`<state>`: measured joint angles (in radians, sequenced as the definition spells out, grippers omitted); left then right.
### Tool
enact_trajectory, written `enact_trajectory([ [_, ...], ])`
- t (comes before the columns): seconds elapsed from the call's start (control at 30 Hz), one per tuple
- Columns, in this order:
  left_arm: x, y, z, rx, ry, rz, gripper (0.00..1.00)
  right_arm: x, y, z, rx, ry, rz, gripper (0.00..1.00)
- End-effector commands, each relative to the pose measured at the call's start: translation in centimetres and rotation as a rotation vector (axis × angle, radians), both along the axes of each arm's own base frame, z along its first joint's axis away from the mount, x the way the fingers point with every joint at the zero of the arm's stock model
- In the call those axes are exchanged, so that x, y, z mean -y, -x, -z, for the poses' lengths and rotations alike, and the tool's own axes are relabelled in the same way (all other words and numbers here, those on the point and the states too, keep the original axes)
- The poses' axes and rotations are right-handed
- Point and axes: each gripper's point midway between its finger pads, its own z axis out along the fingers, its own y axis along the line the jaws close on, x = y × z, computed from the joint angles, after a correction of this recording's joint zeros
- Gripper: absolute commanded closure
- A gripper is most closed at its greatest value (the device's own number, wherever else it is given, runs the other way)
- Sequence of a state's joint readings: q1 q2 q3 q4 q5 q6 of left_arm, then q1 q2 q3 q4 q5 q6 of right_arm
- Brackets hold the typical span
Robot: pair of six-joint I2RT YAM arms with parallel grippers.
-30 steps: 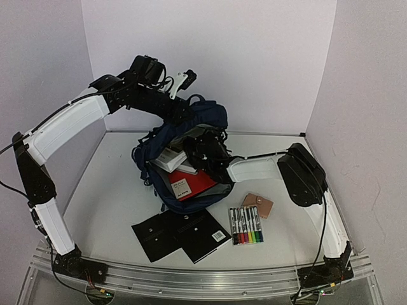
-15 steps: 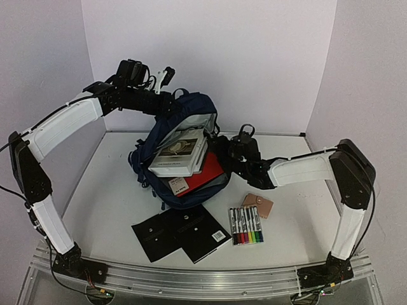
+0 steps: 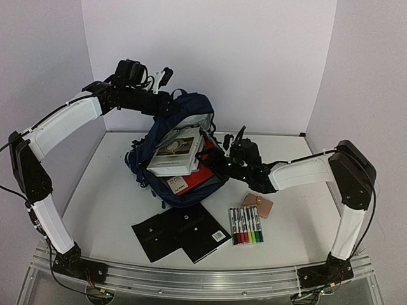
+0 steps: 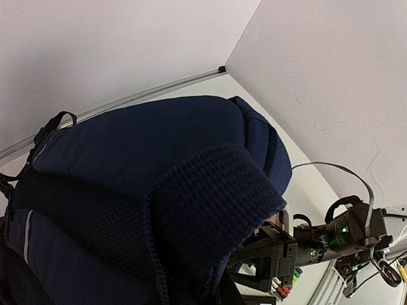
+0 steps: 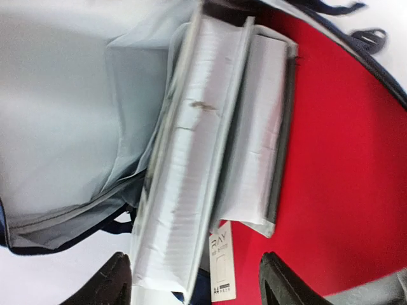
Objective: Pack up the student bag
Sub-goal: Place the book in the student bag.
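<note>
The student bag (image 3: 191, 114), navy with grey lining (image 5: 63, 95), stands on the table with its mouth facing the arms. My left gripper (image 3: 170, 96) holds its top edge up, shut on the fabric. In the left wrist view the bag (image 4: 159, 146) fills about half the frame and hides the jaws. Two white books (image 3: 173, 155) and a red notebook (image 3: 197, 179) stick out of the mouth. My right gripper (image 3: 217, 159) is at their outer ends. In the right wrist view it (image 5: 202, 286) stands open, with the book ends (image 5: 184, 159) and the red cover (image 5: 343, 159) just ahead of the fingertips.
Two black notebooks (image 3: 181, 235) lie in front of the bag. A pack of coloured markers (image 3: 247, 225) and a brown leather holder (image 3: 257, 204) lie to its right. Walls close the table at the back and on both sides.
My right gripper came out of the bag's mouth, opened, and now sits at the books' ends. The left arm moved the bag's top to the left.
</note>
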<state>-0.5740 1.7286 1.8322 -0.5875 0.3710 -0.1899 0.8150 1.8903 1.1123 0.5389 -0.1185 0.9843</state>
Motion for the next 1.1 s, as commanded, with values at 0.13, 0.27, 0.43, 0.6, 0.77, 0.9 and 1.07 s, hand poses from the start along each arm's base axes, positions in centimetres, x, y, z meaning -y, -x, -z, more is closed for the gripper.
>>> enact_trajectory([
  [0.13, 2.0, 2.4, -7.5, 0.131, 0.16, 0.204, 1.0, -6.4, -2.8, 1.0, 0.072, -0.012, -0.14, 0.53],
  [0.27, 2.8, 3.9, -7.0, 0.092, 0.18, 0.303, 1.0, -8.6, -5.5, 2.3, 0.099, -0.016, -0.118, 0.6],
  [0.43, 2.9, 4.5, -6.3, 0.057, 0.187, 0.323, 1.0, -9.8, -8.4, 2.6, 0.158, -0.014, -0.077, 0.64],
  [0.6, 1.9, 3.5, -5.2, 0.056, 0.144, 0.234, 1.0, -9.2, -9.0, 0.6, 0.222, 0.002, -0.079, 0.59],
  [0.77, -0.3, 1.5, -5.0, 0.068, 0.123, 0.112, 1.0, -6.2, -5.2, -4.1, 0.289, 0.039, -0.137, 0.39],
  [0.9, -1.7, 0.4, -5.0, 0.076, 0.132, 0.071, 1.0, -2.8, -0.4, -4.8, 0.25, 0.065, -0.203, 0.27],
  [1.07, -2.8, 0.5, -5.7, 0.096, 0.134, 0.083, 1.0, 2.7, 3.0, -4.9, 0.195, 0.139, -0.179, 0.2],
])
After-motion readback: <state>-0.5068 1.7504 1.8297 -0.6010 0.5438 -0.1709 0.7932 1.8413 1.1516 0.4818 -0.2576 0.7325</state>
